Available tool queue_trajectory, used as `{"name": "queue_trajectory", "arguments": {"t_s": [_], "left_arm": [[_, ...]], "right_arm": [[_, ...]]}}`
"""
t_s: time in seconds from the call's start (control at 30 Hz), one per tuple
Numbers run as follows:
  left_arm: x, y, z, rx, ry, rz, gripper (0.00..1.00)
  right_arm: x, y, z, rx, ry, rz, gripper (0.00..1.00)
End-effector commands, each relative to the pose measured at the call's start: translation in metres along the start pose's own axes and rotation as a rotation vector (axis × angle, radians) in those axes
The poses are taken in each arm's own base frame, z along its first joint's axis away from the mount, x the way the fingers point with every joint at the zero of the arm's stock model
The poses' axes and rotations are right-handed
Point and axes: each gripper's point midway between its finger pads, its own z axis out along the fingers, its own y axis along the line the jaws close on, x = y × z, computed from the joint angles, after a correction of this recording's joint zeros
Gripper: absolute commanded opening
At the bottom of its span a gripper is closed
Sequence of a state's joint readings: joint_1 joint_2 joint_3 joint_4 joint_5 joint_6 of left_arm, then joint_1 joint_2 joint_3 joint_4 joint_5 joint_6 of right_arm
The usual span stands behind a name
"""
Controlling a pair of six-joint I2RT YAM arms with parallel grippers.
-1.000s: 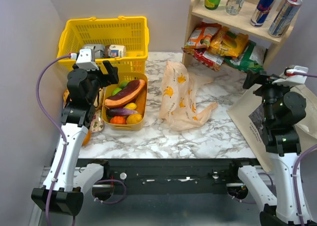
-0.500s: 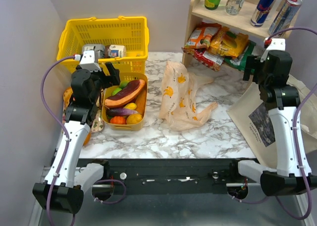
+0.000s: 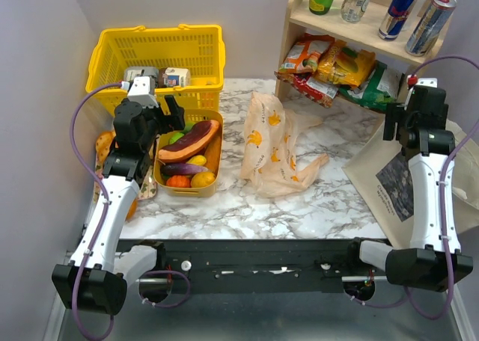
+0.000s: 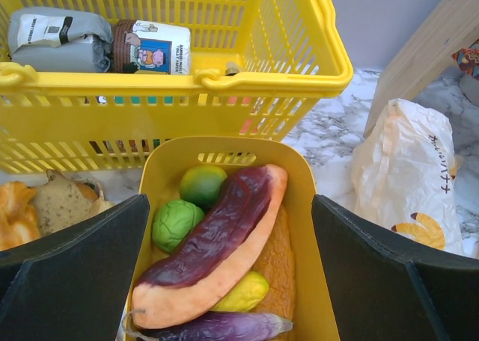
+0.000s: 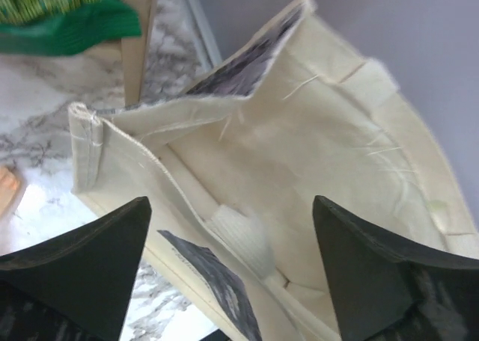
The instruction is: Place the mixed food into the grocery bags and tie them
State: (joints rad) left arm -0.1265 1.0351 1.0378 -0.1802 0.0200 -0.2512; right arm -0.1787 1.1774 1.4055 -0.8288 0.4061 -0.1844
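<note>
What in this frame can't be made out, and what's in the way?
- Cans, overhead view: rear one cut off by the upper edge, so their count is unclear.
- Tote, right wrist view: its bottom is out of sight behind folded cloth.
- Bread: cut by the left edge in the left wrist view; under the left arm overhead.
- Basket packs, overhead view: labels too small.

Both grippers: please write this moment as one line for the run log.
left gripper: open, facing yellow plastic tray of fruit and vegetables | right gripper: open, facing beige canvas tote | holding: nothing
</note>
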Motion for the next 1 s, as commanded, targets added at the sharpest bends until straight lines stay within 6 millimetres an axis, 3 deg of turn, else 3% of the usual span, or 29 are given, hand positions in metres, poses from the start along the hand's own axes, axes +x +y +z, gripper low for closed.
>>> {"name": "queue_trajectory", "arguments": {"t_s": [0.0,0.03,0.13,0.17,0.2,0.27,0.37,0.5,0.67,0.97], "left_arm": [[-0.002,-0.006,0.0,0.04,-0.013,0.008,0.99],[-0.003,-0.006,0.0,0.04,-0.016,0.006,0.99],[-0.002,-0.007,0.0,0.042,-0.016,0.002,0.99],[-0.002,-0.007,0.0,0.042,-0.016,0.002,0.99],[-0.002,-0.008,0.0,0.045,-0.015,0.001,0.99],[0.0,-0.009,0.0,0.052,-0.011,-0.004,0.99],[0.002,-0.012,0.002,0.063,-0.003,-0.008,0.99],[0.006,-0.014,0.005,0.071,0.008,-0.012,0.99],[0.009,-0.019,0.007,0.088,0.018,-0.014,0.99],[0.012,-0.026,0.007,0.126,0.022,-0.019,0.99]], "right_arm": [[0.038,0.028,0.02,-0.093,0.118,-0.032,0.91],[0.044,0.037,0.022,-0.131,0.128,-0.031,0.87],[0.035,0.047,0.016,-0.2,0.091,-0.003,0.69],[0.025,0.054,0.008,-0.258,0.062,0.013,0.5],[0.019,0.057,0.002,-0.286,0.041,0.026,0.43],[0.008,0.064,-0.016,-0.369,-0.007,0.05,0.3],[0.0,0.072,-0.039,-0.457,-0.043,0.066,0.18],[-0.01,0.067,-0.067,-0.491,-0.083,0.074,0.14],[-0.013,0.078,-0.087,-0.575,-0.096,0.103,0.16],[0.027,0.13,-0.086,-0.694,0.107,0.014,0.18]]}}
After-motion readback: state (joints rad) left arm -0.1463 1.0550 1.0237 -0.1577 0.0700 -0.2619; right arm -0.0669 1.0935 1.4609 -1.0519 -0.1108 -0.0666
